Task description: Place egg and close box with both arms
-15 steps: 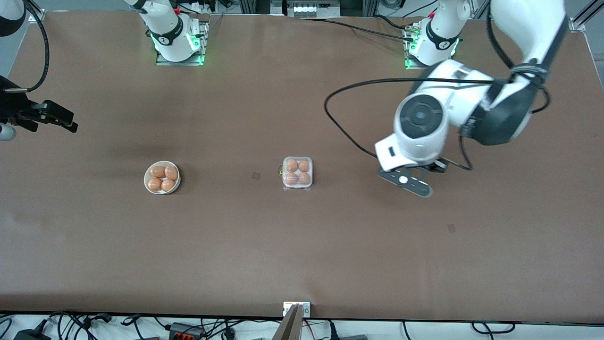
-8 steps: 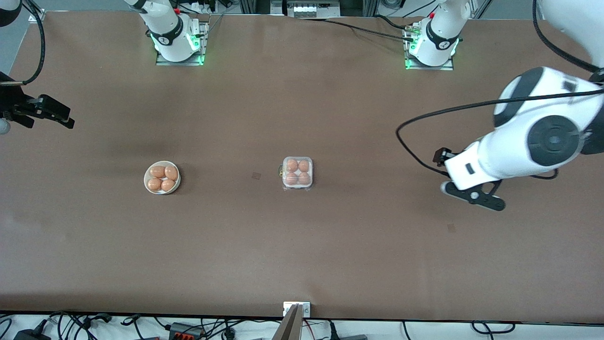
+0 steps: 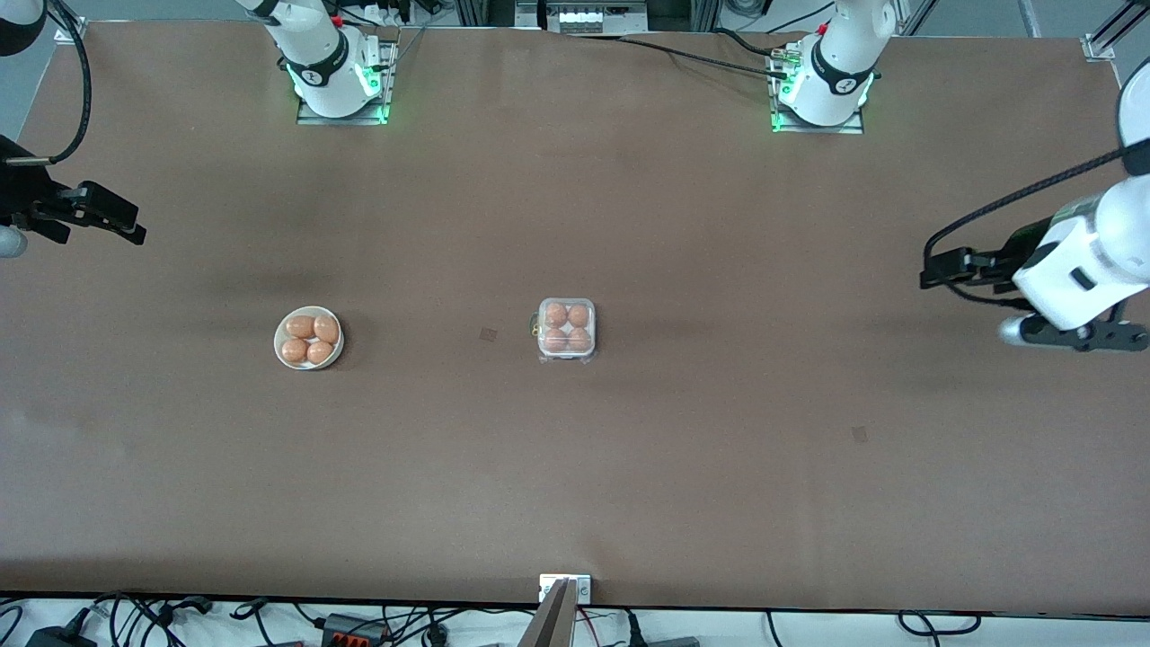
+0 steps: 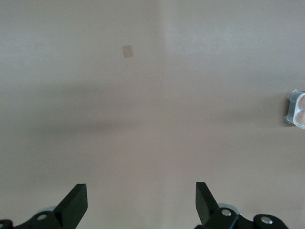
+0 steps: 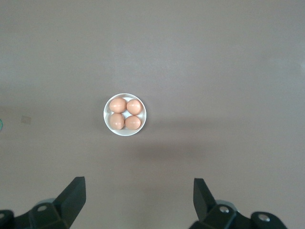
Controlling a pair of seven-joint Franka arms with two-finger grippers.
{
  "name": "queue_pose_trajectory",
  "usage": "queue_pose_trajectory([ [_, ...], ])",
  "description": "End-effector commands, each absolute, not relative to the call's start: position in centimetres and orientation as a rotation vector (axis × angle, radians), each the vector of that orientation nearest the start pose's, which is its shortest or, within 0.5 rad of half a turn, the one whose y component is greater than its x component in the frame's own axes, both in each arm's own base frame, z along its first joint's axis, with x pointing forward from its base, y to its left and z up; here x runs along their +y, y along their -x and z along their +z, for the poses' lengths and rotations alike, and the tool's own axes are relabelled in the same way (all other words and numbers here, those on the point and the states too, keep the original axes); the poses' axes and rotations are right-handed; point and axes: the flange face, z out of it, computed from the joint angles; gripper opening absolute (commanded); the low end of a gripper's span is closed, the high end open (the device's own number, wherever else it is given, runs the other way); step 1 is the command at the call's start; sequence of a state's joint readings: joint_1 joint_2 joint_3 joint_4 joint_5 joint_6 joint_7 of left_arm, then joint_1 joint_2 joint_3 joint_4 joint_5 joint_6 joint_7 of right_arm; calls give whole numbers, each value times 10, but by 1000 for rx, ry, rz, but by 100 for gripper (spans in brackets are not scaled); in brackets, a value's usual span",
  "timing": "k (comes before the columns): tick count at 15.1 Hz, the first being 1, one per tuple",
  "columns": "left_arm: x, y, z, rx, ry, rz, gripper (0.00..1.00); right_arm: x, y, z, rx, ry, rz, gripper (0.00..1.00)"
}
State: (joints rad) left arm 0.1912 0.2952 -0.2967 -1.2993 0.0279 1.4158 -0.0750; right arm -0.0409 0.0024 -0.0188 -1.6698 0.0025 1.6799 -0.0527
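The box (image 3: pixel 590 334) sits mid-table with its clear lid down over several orange-brown eggs (image 3: pixel 556 315); I cannot tell the task's egg from the others. One corner of the box (image 4: pixel 291 109) shows at the rim of the left wrist view. My left gripper (image 3: pixel 934 270) hangs open over bare table at the left arm's end, well away from the box. In its wrist view the left gripper (image 4: pixel 140 195) has nothing between its fingers. My right gripper (image 3: pixel 121 223) waits open over the right arm's end. The right gripper (image 5: pixel 138 188) is empty too.
A round white bowl (image 3: pixel 310 366) holding several more eggs stands toward the right arm's end, level with the box. The bowl (image 5: pixel 125 134) shows ahead of the right gripper in the right wrist view. Small tape marks (image 3: pixel 488 334) dot the brown table.
The left arm has swung from beside the box out to its own end of the table, and its gripper has opened. The right arm has barely moved. Box and bowl are unchanged.
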Motion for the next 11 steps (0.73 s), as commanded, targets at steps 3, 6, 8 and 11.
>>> queue_pose_trajectory([
  [3,-13,-605,576,-15,3147,265,100,-33,-553,591,13,3134,-27,100],
  [6,23,-585,578,18,3128,262,100,-33,-554,592,13,3135,-39,100],
  [8,36,-556,574,-14,3130,239,100,-34,-554,592,19,3130,-37,100],
  [11,35,-537,585,-16,3137,152,100,-34,-554,592,22,3127,-33,100],
])
